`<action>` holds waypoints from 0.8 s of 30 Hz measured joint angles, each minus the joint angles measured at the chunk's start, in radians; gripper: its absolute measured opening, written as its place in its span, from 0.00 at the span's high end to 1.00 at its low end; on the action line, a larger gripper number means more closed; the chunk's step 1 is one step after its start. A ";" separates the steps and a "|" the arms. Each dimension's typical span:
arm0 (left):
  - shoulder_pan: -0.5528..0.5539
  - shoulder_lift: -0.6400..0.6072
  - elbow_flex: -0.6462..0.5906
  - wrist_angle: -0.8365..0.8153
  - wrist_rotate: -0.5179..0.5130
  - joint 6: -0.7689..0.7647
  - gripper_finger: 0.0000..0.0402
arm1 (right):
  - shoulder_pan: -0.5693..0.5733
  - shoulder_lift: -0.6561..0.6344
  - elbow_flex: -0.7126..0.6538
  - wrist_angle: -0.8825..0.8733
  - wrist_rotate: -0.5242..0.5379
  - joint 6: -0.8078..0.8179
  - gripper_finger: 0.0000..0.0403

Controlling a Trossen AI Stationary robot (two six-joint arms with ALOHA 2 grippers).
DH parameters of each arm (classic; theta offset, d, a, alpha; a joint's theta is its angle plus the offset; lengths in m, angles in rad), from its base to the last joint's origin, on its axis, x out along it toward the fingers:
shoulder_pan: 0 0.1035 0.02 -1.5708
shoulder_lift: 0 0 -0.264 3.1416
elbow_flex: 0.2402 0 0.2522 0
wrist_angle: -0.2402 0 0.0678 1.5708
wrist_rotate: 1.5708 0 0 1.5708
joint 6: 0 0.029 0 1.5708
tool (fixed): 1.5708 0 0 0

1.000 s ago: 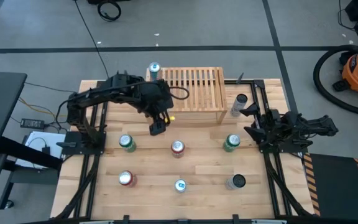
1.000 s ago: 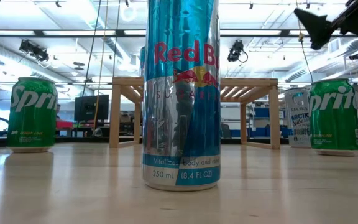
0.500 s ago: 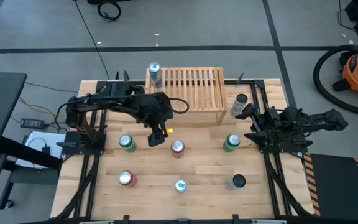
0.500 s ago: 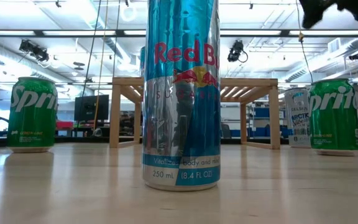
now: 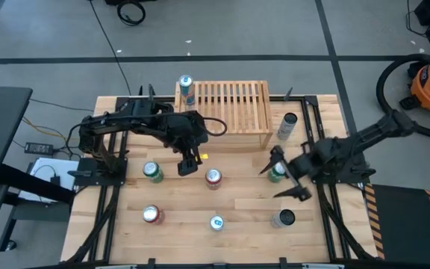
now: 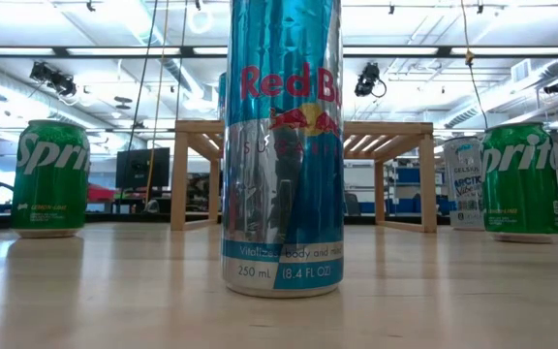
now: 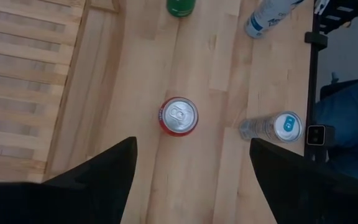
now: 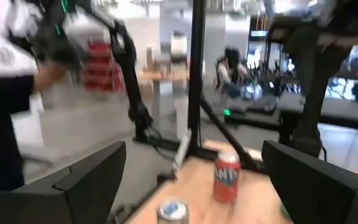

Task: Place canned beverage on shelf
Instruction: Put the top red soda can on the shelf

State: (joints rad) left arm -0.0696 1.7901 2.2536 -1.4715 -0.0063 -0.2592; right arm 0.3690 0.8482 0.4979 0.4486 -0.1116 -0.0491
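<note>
1. Taking the bench from above, with 12 o'clock at its far edge: one blue can (image 5: 186,90) already stands on the shelf (image 5: 230,104), at the shelf's 10 o'clock corner. The shelf sits at 12 o'clock on the bench, and the rest of its slats are bare.
2. The change over the last second is on the right. The right arm has swung in from its parked spot at the 3 o'clock edge. The right tool (image 5: 278,179) now hangs over the green can (image 5: 277,171) at about 4 o'clock of the shelf. Its fingers are spread wide and hold nothing.
3. I read that as the next pick starting, with this green can as the likely target. No grip is made yet.
4. The left tool (image 5: 189,161) has drawn back from the shelf front and has been parked for the last half second. It sits at 7 o'clock of the shelf, above the bench. Its fingers stand apart and empty, and the red can (image 7: 178,116) shows between them on the wrist view.
5. Edges: the shelf's front rail lies just at 12 o'clock of the green can. A tall can (image 5: 287,125) stands by the shelf's 3 o'clock side, near the lifting path.
6. Room: the silver can (image 5: 283,218) sits at 6 o'clock of the right tool, well apart. The bench between the green can and the red one is open. I judge a straight lift and a carry towards 11 o'clock to be the clearest route.
</note>
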 joint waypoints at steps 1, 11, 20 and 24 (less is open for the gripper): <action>0.000 0.000 0.000 0.000 0.000 0.000 0.22 | 0.016 0.030 0.009 -0.003 0.021 -0.017 0.04; 0.001 0.000 0.000 0.000 0.000 0.036 0.22 | 0.070 0.307 0.088 0.106 0.110 -0.026 0.04; 0.001 0.000 0.000 0.000 0.000 0.043 0.22 | 0.071 0.486 0.175 0.124 0.112 -0.022 0.04; 0.001 0.000 0.000 0.000 0.000 0.045 0.22 | 0.087 0.524 0.202 0.117 0.112 -0.024 0.04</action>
State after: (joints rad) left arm -0.0685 1.7901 2.2536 -1.4715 -0.0063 -0.2138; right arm 0.4557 1.3721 0.6997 0.5653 0.0008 -0.0729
